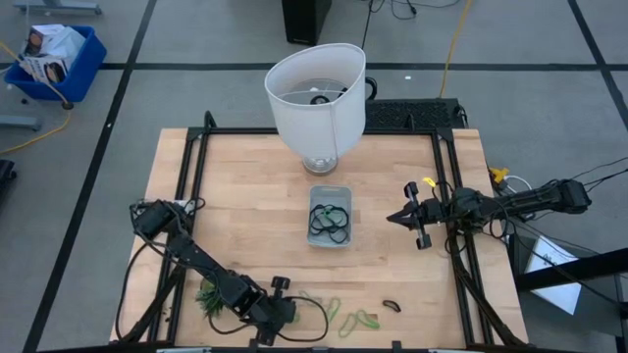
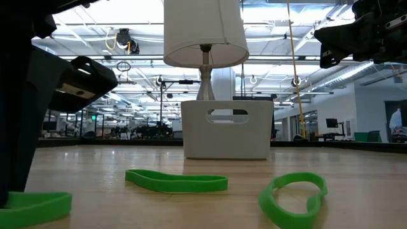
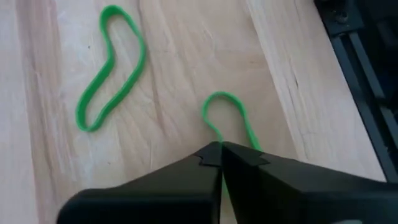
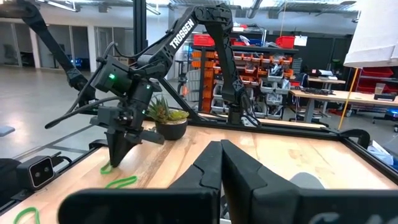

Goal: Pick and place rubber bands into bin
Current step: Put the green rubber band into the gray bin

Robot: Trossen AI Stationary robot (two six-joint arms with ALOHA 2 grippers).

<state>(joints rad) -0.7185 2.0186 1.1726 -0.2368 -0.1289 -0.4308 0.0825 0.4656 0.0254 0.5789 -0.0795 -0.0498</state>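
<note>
Several green rubber bands lie flat on the wooden table near its front edge: one (image 3: 239, 112) at my left gripper (image 3: 221, 154), another (image 3: 111, 68) just beyond it, and one more (image 1: 361, 319) further right. A small dark band (image 1: 391, 305) lies to their right. The pale bin (image 1: 330, 216) stands at the table's middle with several dark bands in it. My left gripper (image 1: 292, 312) is down at the table and shut on the green band. My right gripper (image 1: 392, 218) hangs shut and empty, right of the bin. My left gripper pinches the middle of the green band's loop (image 3: 214, 132) between its two fingertips. The fingers slant down at it from the table's left. The rest of the loop lies slack on the table on both sides of the fingers.
A lamp with a big white shade (image 1: 316, 93) stands behind the bin. A small potted plant (image 1: 208, 294) sits by the left arm. Black rails (image 1: 461, 265) run along the table's sides. A blue crate (image 1: 54, 59) is on the floor, far left.
</note>
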